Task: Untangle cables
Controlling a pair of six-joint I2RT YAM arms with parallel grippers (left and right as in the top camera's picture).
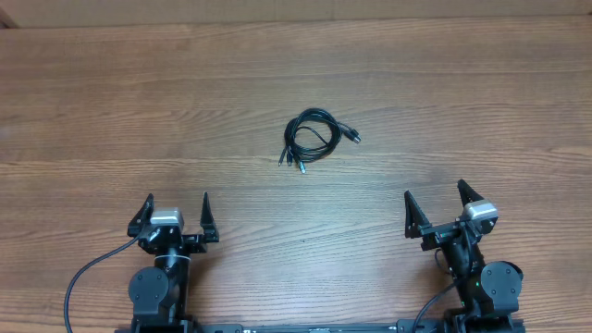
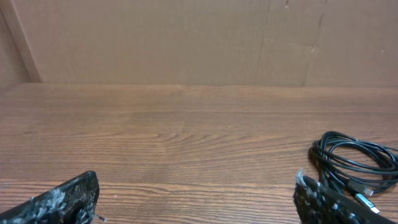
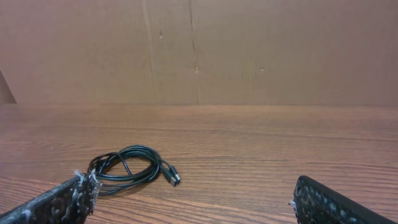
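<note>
Coiled cables (image 1: 313, 139) judged light, limp; best taken at a plug end (image 1: 354, 138). Both left gripper (image 1: 176, 199) and right gripper (image 1: 434, 190) spread wide, nothing held

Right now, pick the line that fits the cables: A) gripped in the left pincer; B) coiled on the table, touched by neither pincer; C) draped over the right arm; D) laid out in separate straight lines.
B: the cables lie in one coil on the table, well clear of the open left pincer and right pincer.
</note>
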